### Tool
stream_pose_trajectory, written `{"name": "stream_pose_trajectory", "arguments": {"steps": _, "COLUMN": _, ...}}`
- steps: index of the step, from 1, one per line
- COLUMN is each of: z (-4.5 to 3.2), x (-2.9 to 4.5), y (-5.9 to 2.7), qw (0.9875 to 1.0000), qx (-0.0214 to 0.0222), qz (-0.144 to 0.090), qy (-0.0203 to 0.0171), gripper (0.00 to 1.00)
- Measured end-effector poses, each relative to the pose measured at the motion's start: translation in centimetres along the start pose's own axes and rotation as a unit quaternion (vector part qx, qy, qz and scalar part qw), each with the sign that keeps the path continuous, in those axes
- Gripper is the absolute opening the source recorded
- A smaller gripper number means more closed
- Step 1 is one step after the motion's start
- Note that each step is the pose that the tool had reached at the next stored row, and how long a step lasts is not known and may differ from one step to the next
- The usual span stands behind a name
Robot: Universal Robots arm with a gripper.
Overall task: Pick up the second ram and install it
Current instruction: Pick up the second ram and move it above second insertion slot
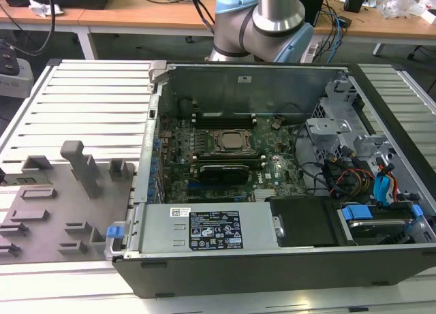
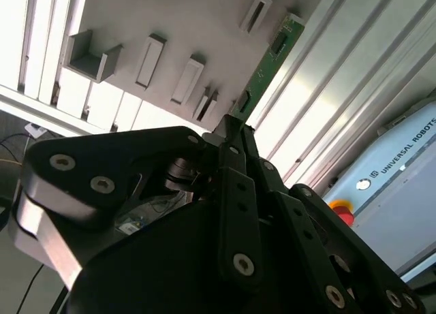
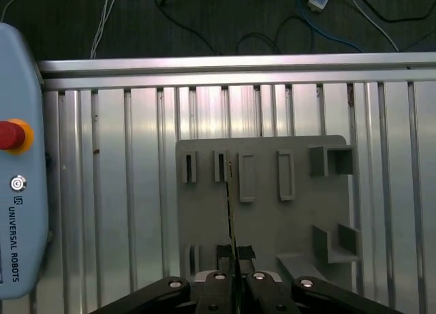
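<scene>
The second ram (image 2: 267,63) is a thin green stick with dark chips, held at one end by my gripper (image 2: 235,127), which is shut on it. In the first wrist view the ram (image 3: 229,205) shows edge-on as a narrow dark line running out from between the black fingertips (image 3: 245,254) of the gripper (image 3: 234,256). It hangs above the grey tray (image 3: 266,225) and its slotted blocks, apart from them. In the exterior view the open computer case (image 1: 272,246) holds the green motherboard (image 1: 272,164) with the processor socket (image 1: 229,142) and dark memory slots (image 1: 225,116) beside it.
The grey tray (image 1: 48,212) with upright blocks lies on the ribbed aluminium table (image 1: 95,103) at the exterior view's left of the case. A pale teach pendant (image 3: 17,191) with a red button lies past the tray. Cables and drive bays (image 1: 368,178) crowd the case's right side.
</scene>
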State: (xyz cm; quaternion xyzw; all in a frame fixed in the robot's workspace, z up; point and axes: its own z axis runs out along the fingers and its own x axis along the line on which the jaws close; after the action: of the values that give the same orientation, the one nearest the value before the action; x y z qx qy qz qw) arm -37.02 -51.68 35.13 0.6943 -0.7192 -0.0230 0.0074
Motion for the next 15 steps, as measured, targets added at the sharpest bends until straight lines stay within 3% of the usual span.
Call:
{"name": "stream_pose_trajectory", "arguments": {"steps": 3, "z": -0.56, "x": -0.01, "y": 0.02, "qw": 1.0, "qx": 0.0, "qz": 0.0, "qy": 0.0, "gripper": 0.13}}
{"name": "stream_pose_trajectory", "arguments": {"steps": 15, "z": -1.48, "x": -0.04, "y": 0.06, "qw": 1.0, "qx": 0.0, "qz": 0.0, "qy": 0.0, "gripper": 0.13}}
